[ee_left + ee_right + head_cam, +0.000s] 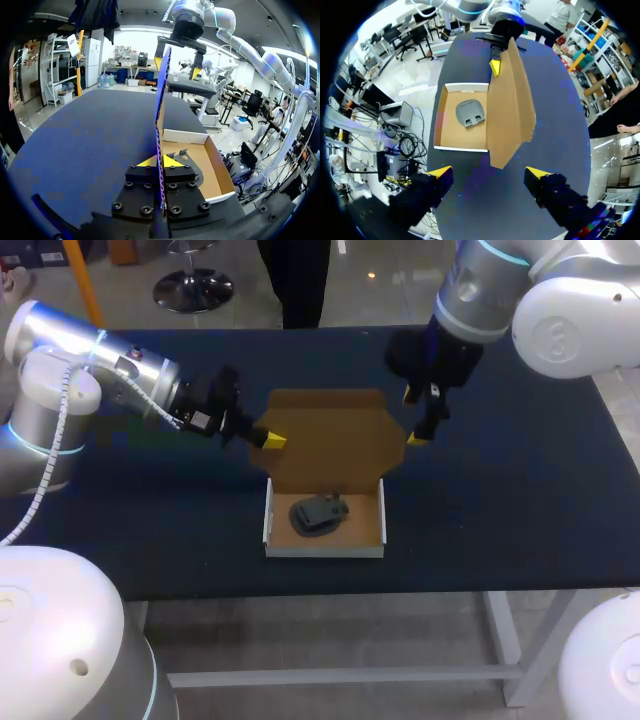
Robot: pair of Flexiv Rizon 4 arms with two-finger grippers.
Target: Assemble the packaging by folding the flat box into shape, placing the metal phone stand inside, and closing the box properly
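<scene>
Box (325,550): white-walled, at the frame's centre on the dark worktop (520,500), its brown lid (330,435) standing open.
Phone stand (318,513): lying inside the box.
Left end effector (272,440): clenched on the lid's left edge.
Right end effector (413,417): released, by the lid's right corner.

The box (325,445) is matt brown cardboard, its tray walls white outside. The stand (318,513) looks like dull dark-grey metal. The worktop (520,500) is matt navy, cloth-like. The left arm (100,355) and right arm (570,325) have glossy white shells and satin silver sleeves.
</scene>
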